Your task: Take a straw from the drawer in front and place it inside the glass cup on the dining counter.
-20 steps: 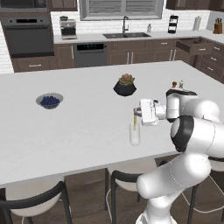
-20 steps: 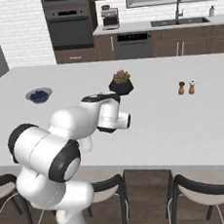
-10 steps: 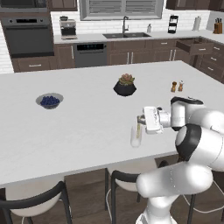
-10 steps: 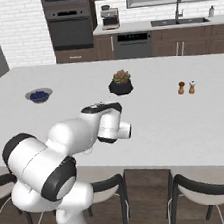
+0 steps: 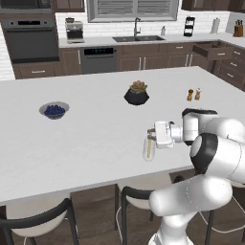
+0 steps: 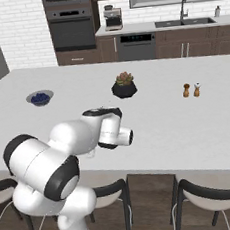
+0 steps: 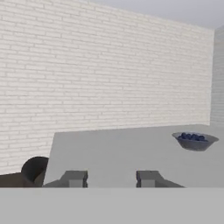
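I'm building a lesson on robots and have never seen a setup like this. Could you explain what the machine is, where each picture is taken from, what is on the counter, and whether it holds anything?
The machine is a white robot arm on a wheeled base in a rendered kitchen. Two pictures come from cameras behind the arm, left and right; the third looks along its gripper.

On the white dining counter stand a glass cup with a pale straw in it, a black plant pot, a bowl of blue berries, and two small shakers.

The gripper hovers just above the cup. In the hand view its fingertips stand apart with nothing between them, so it holds nothing.

A drawer stands open at the far right.
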